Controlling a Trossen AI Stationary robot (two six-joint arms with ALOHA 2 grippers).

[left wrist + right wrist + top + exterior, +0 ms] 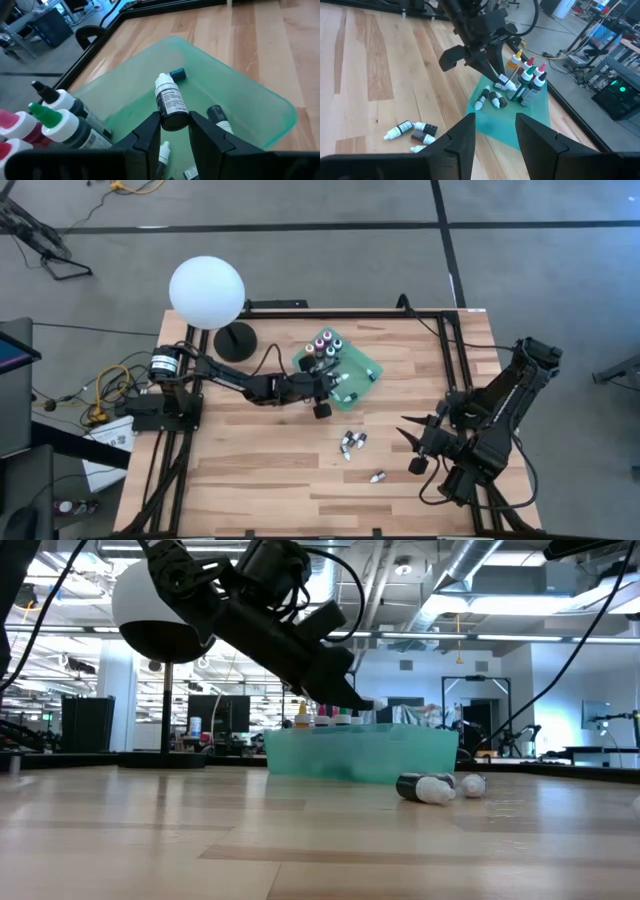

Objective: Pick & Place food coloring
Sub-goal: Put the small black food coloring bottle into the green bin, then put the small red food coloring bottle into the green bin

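A small food coloring bottle (169, 102) with a dark body, white label and white cap sits between the fingers of my left gripper (174, 120), which hovers over the green tray (250, 95). Several bottles (55, 122) stand upright on their bases at one end of the tray, and others (218, 118) lie on its floor. More bottles (352, 443) (378, 477) lie on their sides on the table nearer the front. My right gripper (495, 122) is open and waits near the table's right edge (412, 442), touching nothing. My left gripper pinches the bottle by its dark lower body (173, 121) between the two fingers. The fingers slant down from the table's left and lie along the bottle, whose capped end (163, 80) sticks out past the fingertips. The bottle is lifted, above the tray's floor.
A lamp with a white globe (206, 292) and black round base (235, 340) stands at the table's far left, close behind the left arm. The table's black frame (455, 355) runs along the far and right edges. Bare wood (270, 470) lies at the near left.
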